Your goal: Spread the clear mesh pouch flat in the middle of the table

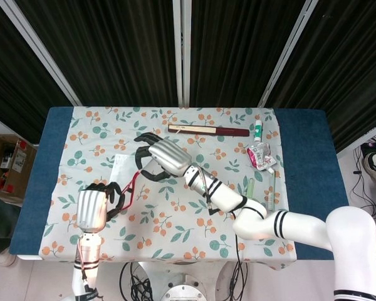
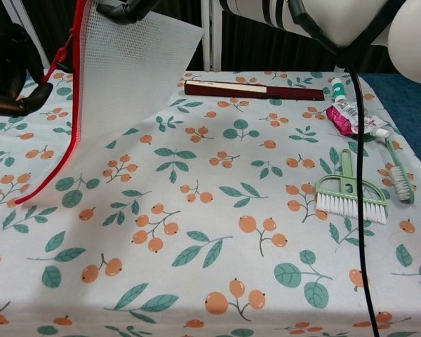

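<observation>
The clear mesh pouch (image 1: 121,168) with its red zip edge (image 2: 74,84) hangs lifted over the table's left half, and its lower corner trails on the floral cloth (image 2: 217,281). My right hand (image 1: 163,157) grips the pouch's top edge from the side; in the chest view only its dark fingers (image 2: 123,8) show at the upper rim. My left hand (image 1: 93,210), low at the front left, has its fingers curled on the red pull. The chest view shows the left hand (image 2: 12,77) at the left border, with the red pull running toward it.
A long dark red box (image 1: 208,130) lies at the back. On the right are a green-capped tube (image 1: 258,130), a pink packet (image 1: 261,155), a green brush (image 2: 349,196) and a toothbrush (image 2: 400,175). A cardboard box (image 1: 6,160) stands on the floor to the left.
</observation>
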